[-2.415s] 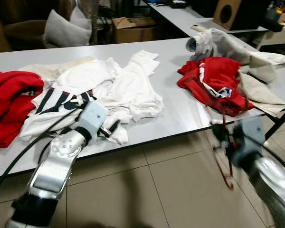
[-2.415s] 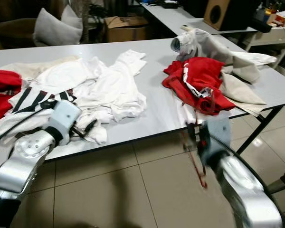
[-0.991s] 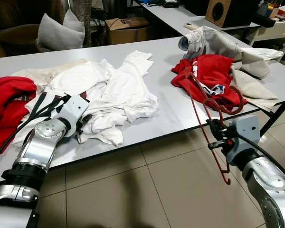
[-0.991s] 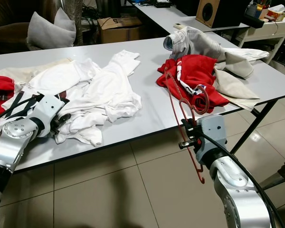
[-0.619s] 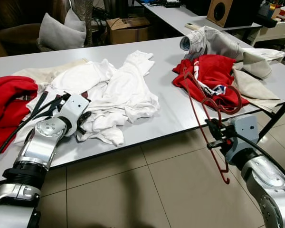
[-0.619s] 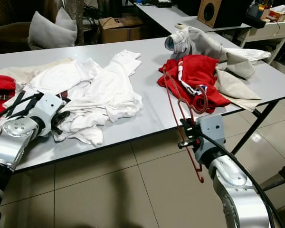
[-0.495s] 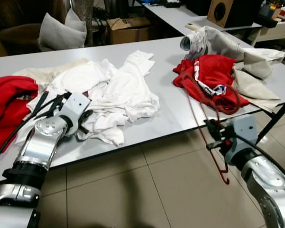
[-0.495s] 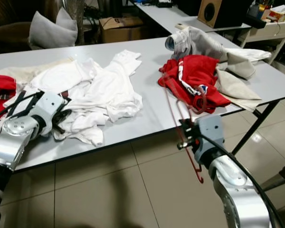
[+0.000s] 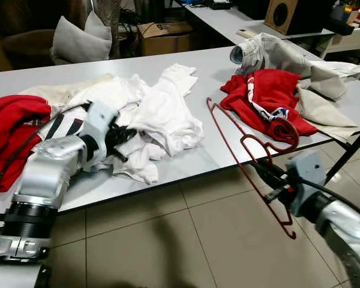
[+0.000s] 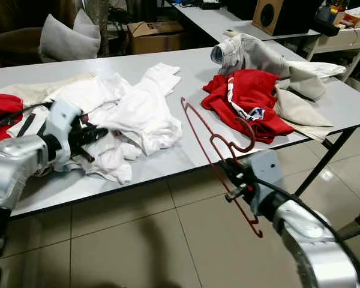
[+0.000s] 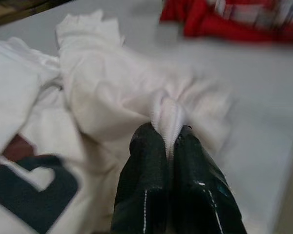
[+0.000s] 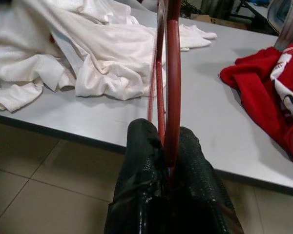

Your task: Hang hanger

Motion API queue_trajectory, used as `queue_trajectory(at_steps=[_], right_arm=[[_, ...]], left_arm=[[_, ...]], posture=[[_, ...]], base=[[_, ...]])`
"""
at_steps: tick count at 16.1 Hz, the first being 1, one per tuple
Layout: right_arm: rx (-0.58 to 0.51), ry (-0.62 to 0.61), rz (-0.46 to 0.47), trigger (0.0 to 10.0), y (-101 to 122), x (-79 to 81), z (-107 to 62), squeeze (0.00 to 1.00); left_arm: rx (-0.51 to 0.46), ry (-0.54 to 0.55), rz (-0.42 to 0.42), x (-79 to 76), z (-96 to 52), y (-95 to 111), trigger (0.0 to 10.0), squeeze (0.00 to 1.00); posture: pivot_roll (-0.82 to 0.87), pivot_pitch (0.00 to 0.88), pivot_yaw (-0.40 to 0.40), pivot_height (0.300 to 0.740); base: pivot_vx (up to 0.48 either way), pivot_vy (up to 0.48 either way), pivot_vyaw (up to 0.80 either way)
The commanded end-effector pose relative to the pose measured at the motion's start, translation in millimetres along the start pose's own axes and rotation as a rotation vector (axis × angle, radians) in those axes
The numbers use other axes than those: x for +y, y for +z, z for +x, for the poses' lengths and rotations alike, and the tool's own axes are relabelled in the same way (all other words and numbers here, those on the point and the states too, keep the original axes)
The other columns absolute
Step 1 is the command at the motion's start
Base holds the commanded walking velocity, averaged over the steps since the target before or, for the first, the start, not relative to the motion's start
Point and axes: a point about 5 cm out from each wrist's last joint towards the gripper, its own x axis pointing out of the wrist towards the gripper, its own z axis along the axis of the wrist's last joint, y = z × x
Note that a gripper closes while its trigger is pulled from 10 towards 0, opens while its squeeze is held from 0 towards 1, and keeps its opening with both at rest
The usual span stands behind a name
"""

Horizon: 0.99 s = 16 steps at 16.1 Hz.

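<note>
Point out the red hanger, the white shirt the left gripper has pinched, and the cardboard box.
red hanger [image 9: 229, 138]: left eye view, long straight bar.
white shirt [image 11: 118, 87]: left wrist view, bunched fold above the fingers.
cardboard box [image 10: 153, 37]: right eye view, front face.

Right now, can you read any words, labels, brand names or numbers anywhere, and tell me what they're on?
No text can be read.
Red garment: a white, blue and red patch, too small to read.
Black-and-white garment: bold black marks, partly covered, not legible.
Cardboard box: no markings can be made out.
Speaker: no label visible.
</note>
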Motion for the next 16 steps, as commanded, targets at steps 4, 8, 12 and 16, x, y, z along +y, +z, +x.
queue_trajectory(at_steps=[4,8,12,16], right_arm=[[-0.034,0.019,-0.006,10.0,4,3.0,-1.4,0.0],[-0.032,0.039,-0.004,10.0,3,7.0,-0.9,0.0],[-0.031,0.054,-0.004,10.0,3,9.6,1.0,0.0],[-0.031,0.069,-0.011,10.0,3,11.3,3.5,0.0]], left_arm=[[0.033,0.094,-0.037,3.9,2.8,-4,0.0,0.0],[0.062,0.275,0.205,15.8,1.3,-9,10.0,1.0],[0.027,0.235,0.421,12.4,-7.7,-4,10.0,1.0],[0.076,0.118,0.461,-0.5,-11.4,-18,10.0,0.0]], posture=[[-0.19,0.0,0.031,0.74],[-0.19,0.0,0.028,0.74],[-0.19,0.0,0.023,0.74],[-0.18,0.0,0.013,0.74]], base=[[0.0,0.0,0.0],[0.0,0.0,0.0],[0.0,0.0,0.0],[0.0,0.0,0.0]])
